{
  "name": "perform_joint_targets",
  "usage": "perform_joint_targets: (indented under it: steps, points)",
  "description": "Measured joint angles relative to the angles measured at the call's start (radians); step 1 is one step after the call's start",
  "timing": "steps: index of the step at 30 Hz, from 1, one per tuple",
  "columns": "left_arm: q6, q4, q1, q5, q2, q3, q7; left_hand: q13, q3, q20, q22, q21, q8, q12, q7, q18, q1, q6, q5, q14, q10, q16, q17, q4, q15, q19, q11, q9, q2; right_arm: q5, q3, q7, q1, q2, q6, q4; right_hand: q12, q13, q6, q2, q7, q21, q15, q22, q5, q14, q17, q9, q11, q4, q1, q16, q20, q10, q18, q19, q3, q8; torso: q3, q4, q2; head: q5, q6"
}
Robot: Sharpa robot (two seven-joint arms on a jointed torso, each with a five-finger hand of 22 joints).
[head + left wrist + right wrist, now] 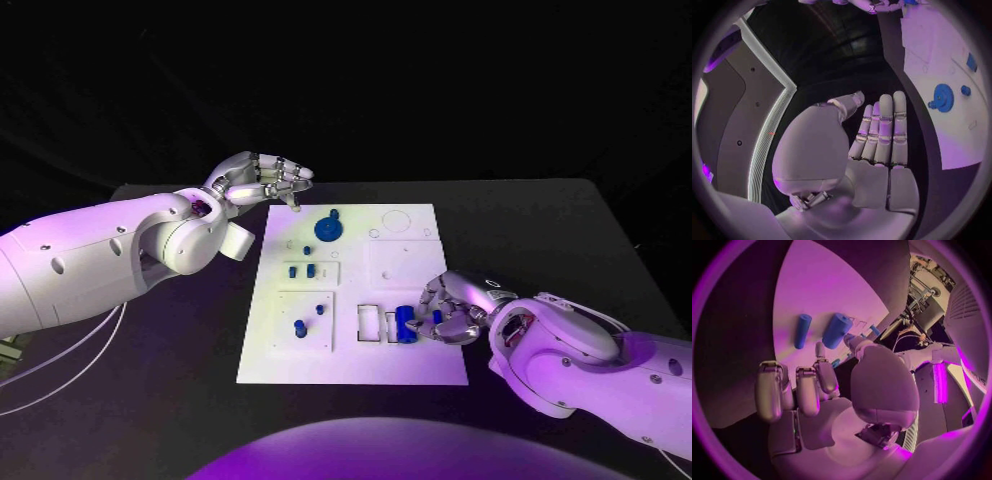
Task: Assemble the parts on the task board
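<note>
**A:** Anything up close?

**Me:** My right hand [454,312] sits at the task board's [418,372] near right edge, fingers curled by a blue cylinder part [407,325]. Can't tell if I'm gripping it. The right wrist view gives two blue cylinders [836,330] just past my fingertips [820,351].

**A:** And farther out?

**Me:** My left hand [267,180] hovers off the far left corner over bare table [534,215], fingers straight together, holding nothing. Blue gear [942,96] is nearby.
</note>
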Motion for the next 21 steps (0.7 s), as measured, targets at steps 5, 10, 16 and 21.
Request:
perform_joint_targets:
  steps: [5, 10, 16, 21]
  points:
    - [0.0, 0.0, 0.0, 0.0, 0.0, 0.0, 0.0, 0.0, 0.0, 0.0, 0.0, 0.0, 0.0, 0.0, 0.0, 0.0, 0.0, 0.0, 0.0, 0.0, 0.0, 0.0, 0.0, 0.0, 0.0, 0.0, 0.0, 0.0, 0.0, 0.002, 0.0, -0.007, 0.0, 0.019, 0.018, -0.009, -0.004, 0.0, 0.003, 0.0, -0.003, 0.0, 0.0, 0.0, 0.0, 0.0, 0.0, 0.0, 0.0, 0.0, 0.0, 0.0, 0.0, 0.0, 0.0, 0.0, 0.0, 0.0, -0.0003, 0.0011, 0.0, -0.001, -0.001]
    - [0.001, 0.0, 0.0, 0.0, 0.001, 0.0, 0.0, 0.0, 0.0, 0.0, 0.0, 0.0, 0.0, 0.0, 0.0, 0.0, 0.0, 0.0, 0.0, 0.0, 0.0, 0.0, 0.0, 0.0, 0.0, 0.0, 0.0, 0.0, 0.0, -0.001, 0.0, -0.019, 0.0, 0.041, 0.038, -0.024, -0.009, -0.005, 0.006, -0.004, -0.005, -0.005, 0.0, 0.0, 0.0, 0.0, 0.0, 0.001, 0.0, 0.0, -0.004, 0.0, 0.0, 0.0, 0.0, 0.0, -0.005, 0.004, -0.001, 0.0014, 0.001, -0.002, -0.002]
    - [0.002, 0.0, 0.0, 0.0, 0.001, 0.0, -0.001, 0.0, 0.0, 0.0, -0.001, -0.004, 0.0, 0.0, 0.0, 0.0, 0.0, 0.0, 0.0, 0.0, 0.0, 0.0, 0.0, 0.0, 0.0, 0.0, 0.0, 0.0, 0.0, -0.015, 0.002, -0.035, 0.001, 0.064, 0.062, -0.039, -0.01, -0.005, 0.011, -0.004, -0.01, -0.008, -0.004, 0.0, 0.0, 0.004, 0.0, 0.002, -0.004, -0.003, -0.004, 0.0, 0.0, -0.004, 0.0, 0.0, -0.008, 0.014, -0.0012, 0.0025, 0.001, -0.002, -0.004]
    - [0.003, 0.001, 0.0, 0.0, 0.0, 0.0, -0.002, 0.0, 0.0, 0.0, -0.001, -0.004, 0.0, 0.0, 0.0, 0.0, 0.0, 0.0, 0.0, 0.0, 0.0, 0.0, 0.0, 0.0, 0.0, 0.0, 0.0, 0.0, 0.0, -0.038, 0.002, -0.045, 0.001, 0.072, 0.08, -0.046, -0.013, -0.007, 0.015, -0.004, -0.014, -0.008, -0.006, 0.0, 0.0, 0.002, 0.0, 0.002, -0.004, -0.003, -0.004, 0.0, 0.0, -0.004, 0.0, 0.0, -0.008, 0.019, -0.0016, 0.0026, 0.002, 0.0, -0.005]
